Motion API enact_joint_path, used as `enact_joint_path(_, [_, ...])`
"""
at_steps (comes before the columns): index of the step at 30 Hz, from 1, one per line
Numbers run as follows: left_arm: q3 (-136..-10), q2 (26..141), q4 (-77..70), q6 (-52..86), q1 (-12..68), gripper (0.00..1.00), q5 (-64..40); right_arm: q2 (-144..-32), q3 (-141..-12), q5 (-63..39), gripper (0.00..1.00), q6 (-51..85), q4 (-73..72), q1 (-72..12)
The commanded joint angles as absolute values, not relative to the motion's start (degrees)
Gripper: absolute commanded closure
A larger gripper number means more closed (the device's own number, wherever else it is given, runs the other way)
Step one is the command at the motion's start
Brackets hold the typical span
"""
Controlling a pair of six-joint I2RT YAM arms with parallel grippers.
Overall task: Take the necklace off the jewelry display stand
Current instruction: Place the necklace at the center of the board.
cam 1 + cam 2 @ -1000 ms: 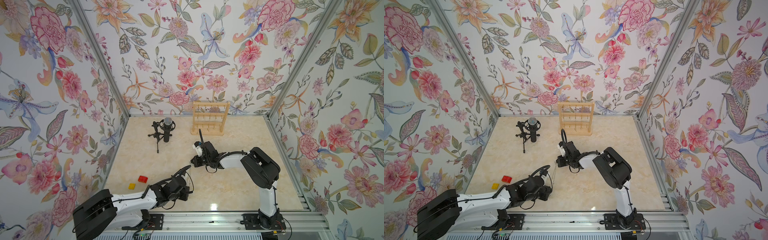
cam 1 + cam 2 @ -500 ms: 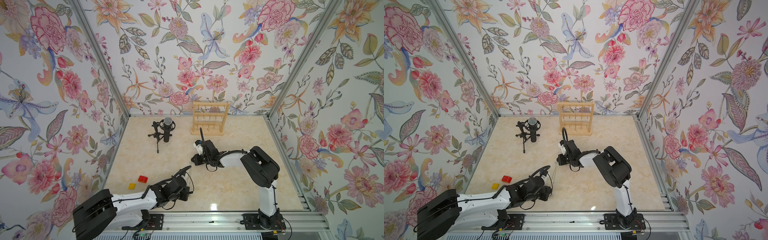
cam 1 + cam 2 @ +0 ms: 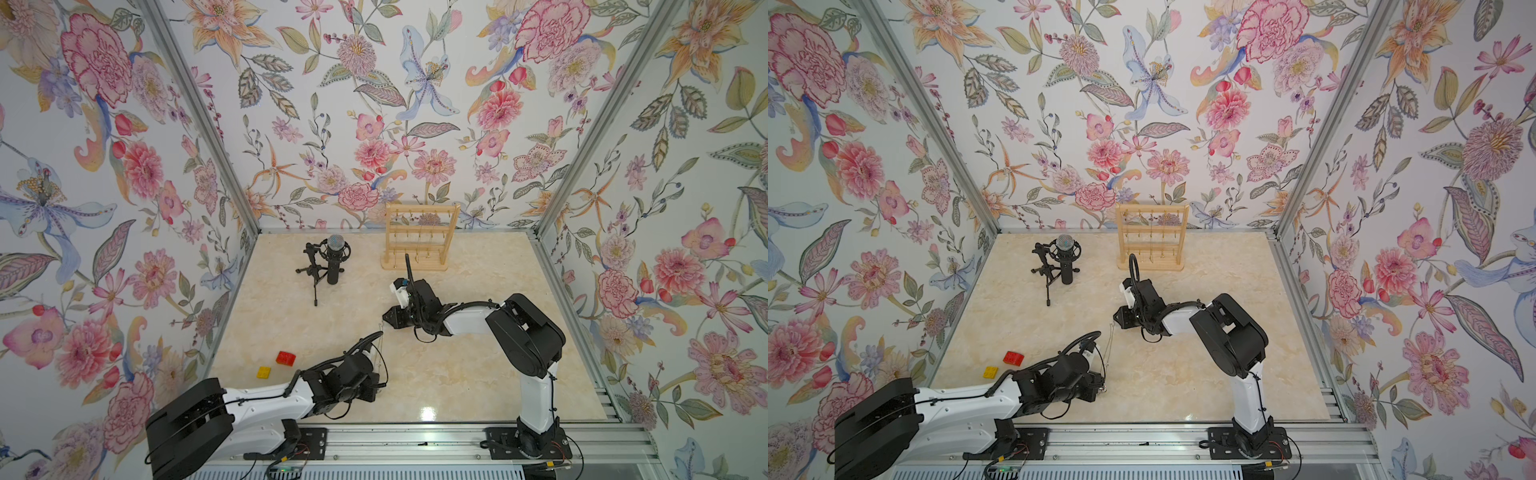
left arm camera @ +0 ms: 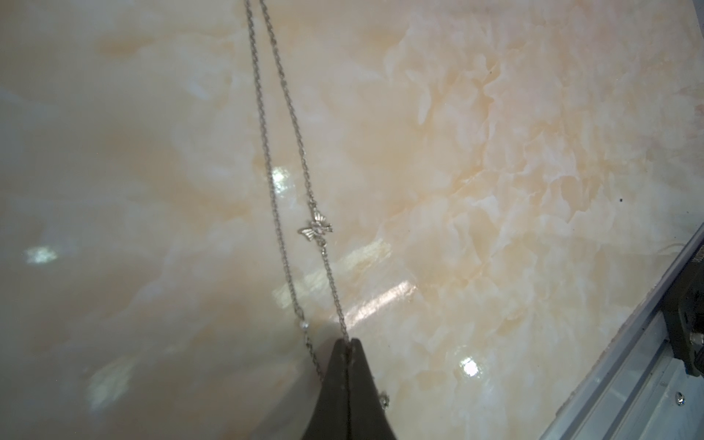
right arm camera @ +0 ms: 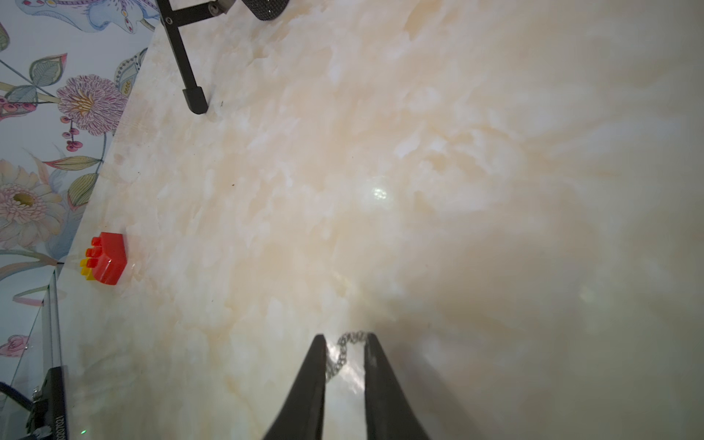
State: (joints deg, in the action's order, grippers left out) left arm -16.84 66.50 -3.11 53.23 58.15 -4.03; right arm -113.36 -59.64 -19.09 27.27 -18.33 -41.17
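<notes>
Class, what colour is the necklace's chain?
The necklace is silver, clearest in the left wrist view.

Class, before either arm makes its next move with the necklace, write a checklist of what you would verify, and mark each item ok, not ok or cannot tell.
1. Necklace off the wooden stand: ok, it stretches between the two grippers, apart from the stand.
2. Left gripper shut on the necklace: ok.
3. Right gripper opened: ok, jaws parted.
4. Necklace free of the right gripper: not ok, links lie between its jaws.
5. Necklace resting on the table: cannot tell.
6. Microphone and red block apart from the necklace: ok.
</notes>
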Motion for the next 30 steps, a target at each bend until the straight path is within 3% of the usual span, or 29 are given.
enact_joint_path(1, [-16.14, 68.92, 4.88, 53.44, 59.35, 1.00, -3.21, -108.10, -56.13, -18.27, 0.77, 26.86, -25.21, -40.71])
enact_joint_path(15, [-19.81, 68.23, 7.99, 51.33, 59.38, 1.00, -1.32, -93.79, -35.77, -10.42, 0.68, 25.16, -45.14, -38.06])
enact_joint_path(30, [-22.91, 63.77, 8.68, 50.01, 59.33, 0.86, -0.40, -90.14, -28.07, -3.77, 0.65, 24.54, -53.05, -37.68])
